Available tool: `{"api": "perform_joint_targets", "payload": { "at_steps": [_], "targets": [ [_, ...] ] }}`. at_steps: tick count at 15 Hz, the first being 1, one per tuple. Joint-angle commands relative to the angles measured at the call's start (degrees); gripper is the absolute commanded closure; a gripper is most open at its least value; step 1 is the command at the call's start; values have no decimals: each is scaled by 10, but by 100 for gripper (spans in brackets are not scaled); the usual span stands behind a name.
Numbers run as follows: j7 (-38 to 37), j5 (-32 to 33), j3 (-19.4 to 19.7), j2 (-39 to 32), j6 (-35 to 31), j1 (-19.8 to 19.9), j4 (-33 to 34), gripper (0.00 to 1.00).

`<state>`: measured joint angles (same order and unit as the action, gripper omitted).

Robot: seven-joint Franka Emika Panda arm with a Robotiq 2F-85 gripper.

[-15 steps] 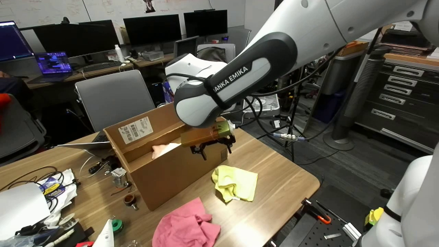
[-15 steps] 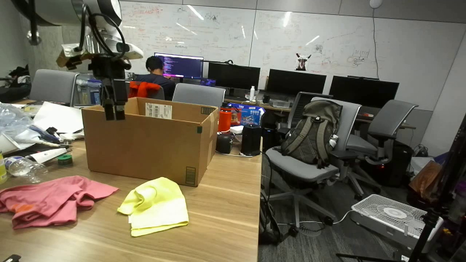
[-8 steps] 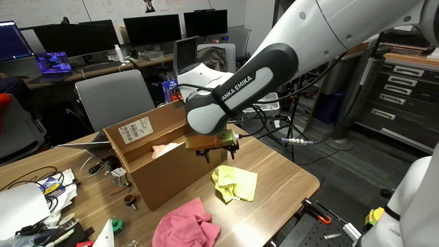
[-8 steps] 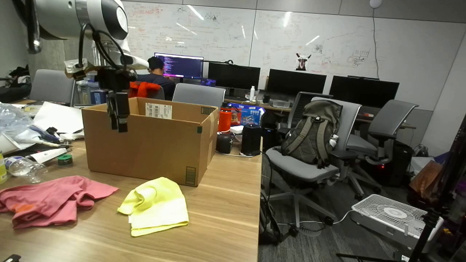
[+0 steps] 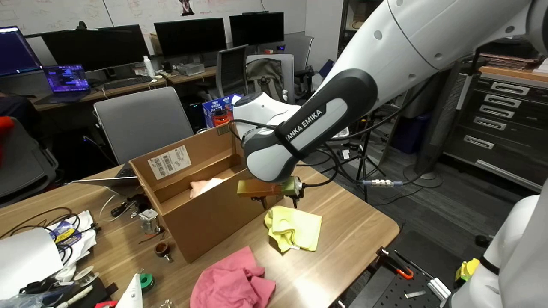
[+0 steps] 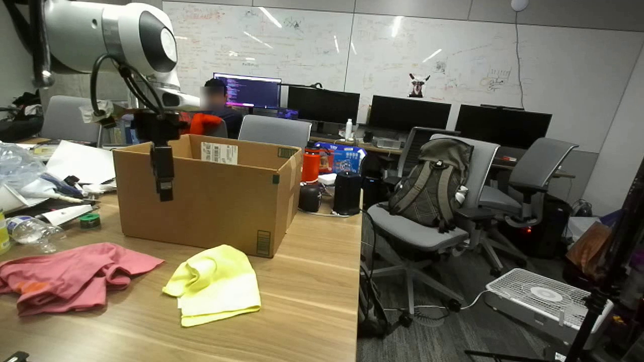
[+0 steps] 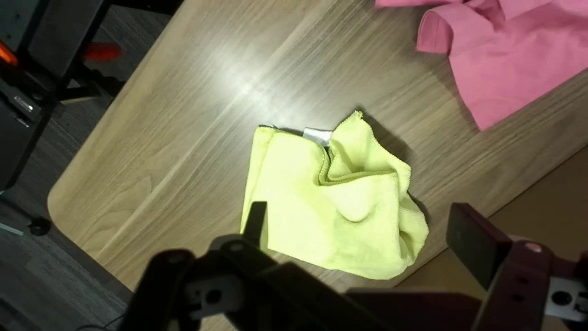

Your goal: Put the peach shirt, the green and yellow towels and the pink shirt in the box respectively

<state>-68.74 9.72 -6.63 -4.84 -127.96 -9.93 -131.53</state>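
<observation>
The green and yellow towels (image 5: 295, 229) lie on the table as one bright yellow-green folded bundle; whether it is one cloth or two I cannot tell. My gripper (image 7: 360, 225) hangs open above this bundle, nothing between its fingers. In an exterior view the gripper (image 6: 165, 193) stands in front of the long wall of the brown cardboard box (image 6: 201, 206). Inside the box, a bit of the peach shirt (image 5: 198, 187) shows; its rest is hidden by the wall. The pink shirt (image 5: 233, 282) lies crumpled beside the towels, and its edge (image 7: 519, 59) appears in the wrist view.
Papers, cables (image 5: 51, 218), a plastic bottle (image 6: 35, 231) and a green spool (image 5: 146, 281) crowd the table left of the box. Behind it stand an orange bottle (image 6: 310, 165) and a black speaker (image 6: 347, 193). The table's rounded corner (image 7: 57, 202) lies near the towels.
The arm has come down, bringing the gripper from beside the box's rim to lower in front of its wall, closer to the towels. The cloths and the box have stayed put.
</observation>
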Motion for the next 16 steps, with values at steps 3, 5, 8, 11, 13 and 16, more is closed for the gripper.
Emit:
{"api": "perform_joint_targets", "payload": {
  "at_steps": [3, 5, 8, 11, 13, 16],
  "targets": [
    [-57, 9, -4, 38, -74, -1, -85, 0],
    [-67, 11, -4, 35, -97, 0, -100, 0],
    [-80, 18, -2, 26, -122, 1, -114, 0],
    [-103, 40, 2, 23, -143, 1, -126, 0],
    [-121, 55, 6, 21, -155, 2, -132, 0],
    [-151, 91, 12, 13, -161, 3, -132, 0]
  ]
}}
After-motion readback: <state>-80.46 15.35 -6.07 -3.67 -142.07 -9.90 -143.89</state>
